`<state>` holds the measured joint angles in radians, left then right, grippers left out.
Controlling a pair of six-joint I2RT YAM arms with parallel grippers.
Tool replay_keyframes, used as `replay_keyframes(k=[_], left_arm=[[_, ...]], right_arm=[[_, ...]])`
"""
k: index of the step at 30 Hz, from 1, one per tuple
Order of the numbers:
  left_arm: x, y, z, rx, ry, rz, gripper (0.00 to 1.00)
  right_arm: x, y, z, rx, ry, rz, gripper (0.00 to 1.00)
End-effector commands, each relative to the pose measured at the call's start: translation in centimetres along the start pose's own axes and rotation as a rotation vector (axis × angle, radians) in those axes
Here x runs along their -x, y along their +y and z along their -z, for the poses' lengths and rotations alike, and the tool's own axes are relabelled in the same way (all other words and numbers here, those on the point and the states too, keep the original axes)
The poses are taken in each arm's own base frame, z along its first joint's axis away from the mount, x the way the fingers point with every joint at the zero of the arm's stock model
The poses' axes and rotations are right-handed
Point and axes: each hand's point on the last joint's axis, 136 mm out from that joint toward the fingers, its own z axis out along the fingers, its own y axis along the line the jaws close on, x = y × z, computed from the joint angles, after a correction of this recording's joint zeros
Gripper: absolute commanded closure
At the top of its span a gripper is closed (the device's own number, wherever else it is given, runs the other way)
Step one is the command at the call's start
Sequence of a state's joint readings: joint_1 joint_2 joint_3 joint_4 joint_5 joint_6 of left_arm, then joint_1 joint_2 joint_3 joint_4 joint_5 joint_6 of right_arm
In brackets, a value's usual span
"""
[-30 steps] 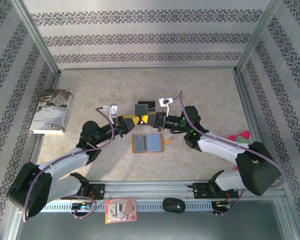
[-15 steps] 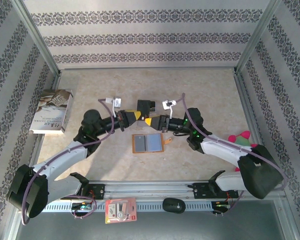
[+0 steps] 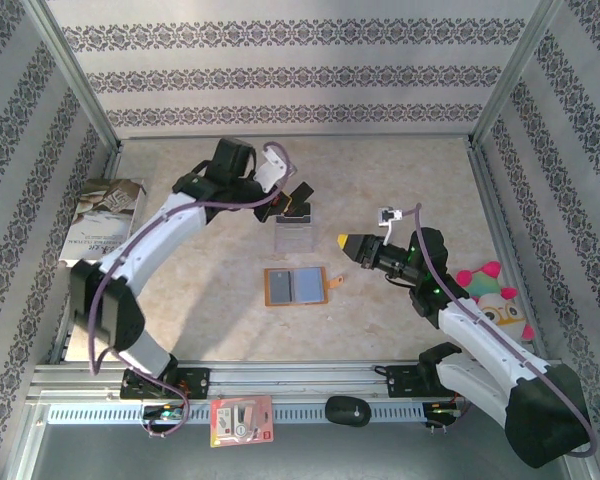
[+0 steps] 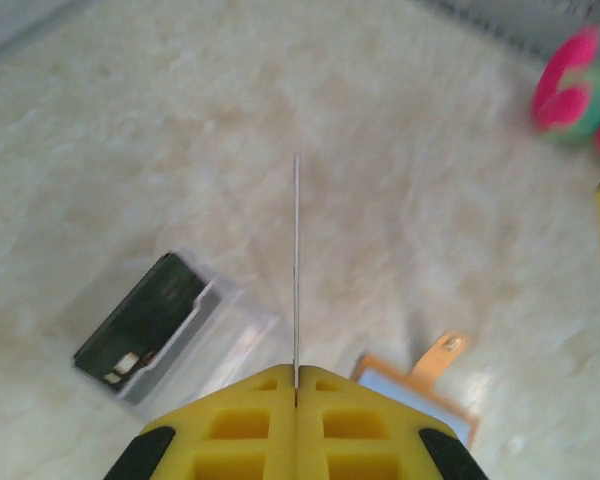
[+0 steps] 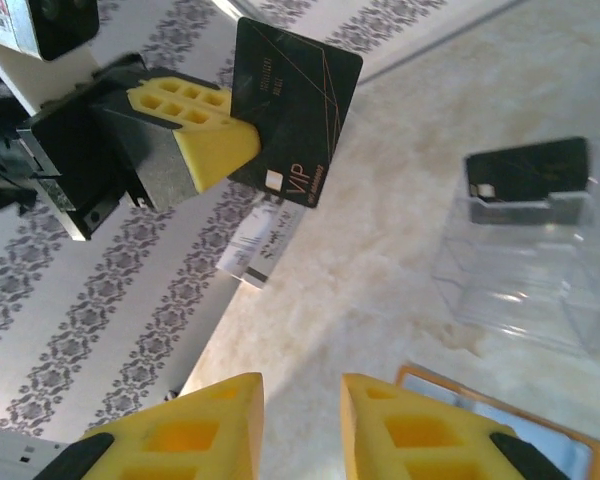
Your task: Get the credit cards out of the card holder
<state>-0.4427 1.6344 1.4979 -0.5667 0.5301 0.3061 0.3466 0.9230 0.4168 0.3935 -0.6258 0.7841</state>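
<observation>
From above, my left fingers (image 3: 285, 198) are clamped on a black credit card (image 3: 301, 191), which hangs in the air at the 12 o'clock side of the clear stand (image 3: 293, 238). A second card (image 3: 298, 212), also black, sits in that stand. The card holder (image 3: 295, 286) lies open on the worktop (image 3: 400, 180) at 6 o'clock from the stand, apart from it. Its grey-blue pockets face up and its tab is on the 3 o'clock side. My right fingers (image 3: 346, 241) hover at 2 o'clock from the holder, touching nothing. A book (image 3: 105, 222) lies out at 9 o'clock and a plush toy (image 3: 490, 295) at 3 o'clock.

From my left wrist, my left fingers (image 4: 296, 385) are pressed together on the credit card (image 4: 296, 270), seen edge-on as a thin line running toward 12 o'clock. The stand (image 4: 220, 350) with the second card (image 4: 145, 330) in it is at 8 o'clock, the card holder (image 4: 420, 385) at 5 o'clock and the plush toy (image 4: 575, 95) at 2 o'clock.

From my right wrist, my right fingers (image 5: 250, 395) stand apart with nothing between them. At 11 o'clock my left fingers (image 5: 195, 135) grip the credit card (image 5: 290, 120) by one edge, and its face reads VIP. The stand (image 5: 525, 270) is at 3 o'clock with the second card (image 5: 525, 170) upright in its top. The card holder (image 5: 540, 425) lies at 5 o'clock, partly behind one finger.
</observation>
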Motion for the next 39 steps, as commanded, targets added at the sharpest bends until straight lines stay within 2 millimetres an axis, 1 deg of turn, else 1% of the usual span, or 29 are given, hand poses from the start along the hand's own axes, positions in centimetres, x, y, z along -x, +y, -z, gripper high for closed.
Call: replay_keyframes(k=[1,3,5,7,8,12,15,18,27,33,38,39], left_arm=[[-2.5,1.2,0.1,0.023,0.194,-0.282,1.00],[-2.4,2.2,-0.7,0.052,0.249,-0.375,1.00],[-3.1,3.0,-1.9,0.060,0.337,-0.446,1.00],[-4.3,4.2,-3.5,0.078,0.429,-0.521,1.00],[-4.4,4.6,-4.2,0.092,0.440,-0.547,1.00],[-4.6,5.2,-6.8,0.074,0.461,-0.590,1.00],[-4.7,5.8,-8.1,0.067,0.475,-0.605,1.00],[-4.7,6.1,-8.7,0.066,0.476,-0.622,1.00],[-6.1,7.1,-9.9,0.068,0.513,-0.632,1.00],[-6.7,7.3,-10.4,0.063,0.510,-0.623,1.00],[-6.9,8.1,-10.9,0.111,0.510,-0.613,1.00],[-6.8,8.4,-10.9,0.128,0.508,-0.610,0.94]], right_arm=[[-0.5,-1.0,0.2,-0.020,0.007,-0.005,0.74],[-0.6,-1.4,0.3,-0.031,0.006,-0.010,0.74],[-0.8,-1.9,0.2,-0.040,0.008,-0.016,0.74],[-0.9,-2.3,0.1,-0.050,0.007,-0.022,0.74],[-0.9,-2.5,0.1,-0.055,0.008,-0.025,0.74],[-0.9,-3.1,-0.2,-0.065,0.014,-0.037,0.74],[-1.0,-3.2,-0.4,-0.064,0.026,-0.043,0.74],[-1.0,-3.4,-0.5,-0.066,0.029,-0.047,0.74],[-1.0,-3.7,-0.8,-0.070,0.039,-0.051,0.74],[-0.8,-3.8,-1.1,-0.068,0.044,-0.055,0.74],[-0.9,-3.9,-1.1,-0.067,0.048,-0.059,0.74],[-0.9,-3.8,-1.1,-0.065,0.048,-0.058,0.74]])
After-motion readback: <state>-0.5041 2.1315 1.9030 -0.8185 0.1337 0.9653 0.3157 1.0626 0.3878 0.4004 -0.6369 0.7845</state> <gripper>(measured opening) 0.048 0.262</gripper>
